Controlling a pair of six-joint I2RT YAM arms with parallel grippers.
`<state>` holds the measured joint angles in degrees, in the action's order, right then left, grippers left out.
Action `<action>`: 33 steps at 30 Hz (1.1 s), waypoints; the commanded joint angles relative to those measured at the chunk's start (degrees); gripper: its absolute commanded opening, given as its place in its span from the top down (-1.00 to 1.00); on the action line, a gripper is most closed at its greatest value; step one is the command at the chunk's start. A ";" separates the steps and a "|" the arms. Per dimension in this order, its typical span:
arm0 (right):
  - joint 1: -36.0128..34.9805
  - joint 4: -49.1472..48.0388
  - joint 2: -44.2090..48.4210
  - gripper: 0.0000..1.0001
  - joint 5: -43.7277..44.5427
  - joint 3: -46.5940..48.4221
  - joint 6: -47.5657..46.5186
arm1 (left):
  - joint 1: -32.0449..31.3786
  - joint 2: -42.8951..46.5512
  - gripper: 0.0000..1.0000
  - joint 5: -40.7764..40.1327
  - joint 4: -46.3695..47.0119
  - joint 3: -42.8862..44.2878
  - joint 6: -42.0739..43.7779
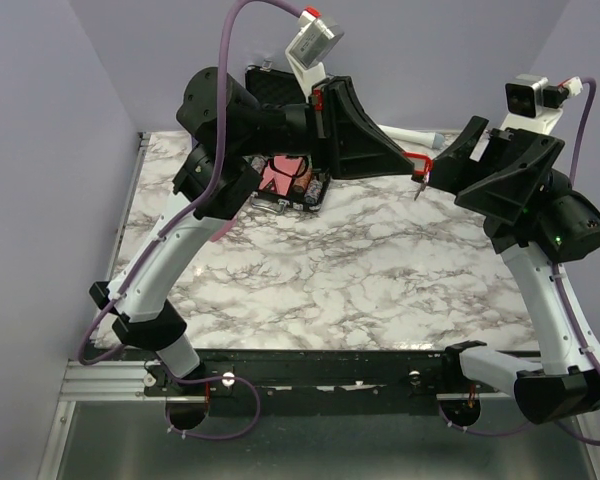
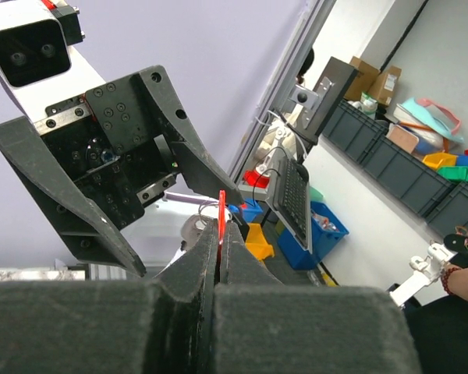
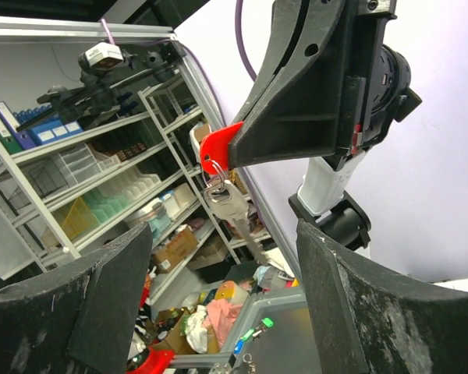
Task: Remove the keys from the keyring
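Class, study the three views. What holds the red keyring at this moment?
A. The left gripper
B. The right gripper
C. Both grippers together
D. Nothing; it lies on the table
A: the left gripper is shut on the red keyring, with the keys hanging below it, while the right gripper is open and touches neither.

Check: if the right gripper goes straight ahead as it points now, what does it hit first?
Probably the keys, hanging from the red tag held in the left gripper; depth is unclear.
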<state>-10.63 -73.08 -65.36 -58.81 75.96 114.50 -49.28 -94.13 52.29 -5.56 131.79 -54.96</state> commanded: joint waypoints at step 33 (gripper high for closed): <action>-2.20 0.13 -0.38 0.10 0.01 2.00 4.68 | -0.65 -5.02 1.00 -0.08 5.65 4.10 -1.38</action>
<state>-12.45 -72.86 -66.32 -58.61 76.99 114.63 -50.00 -99.70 52.27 0.36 134.67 -58.04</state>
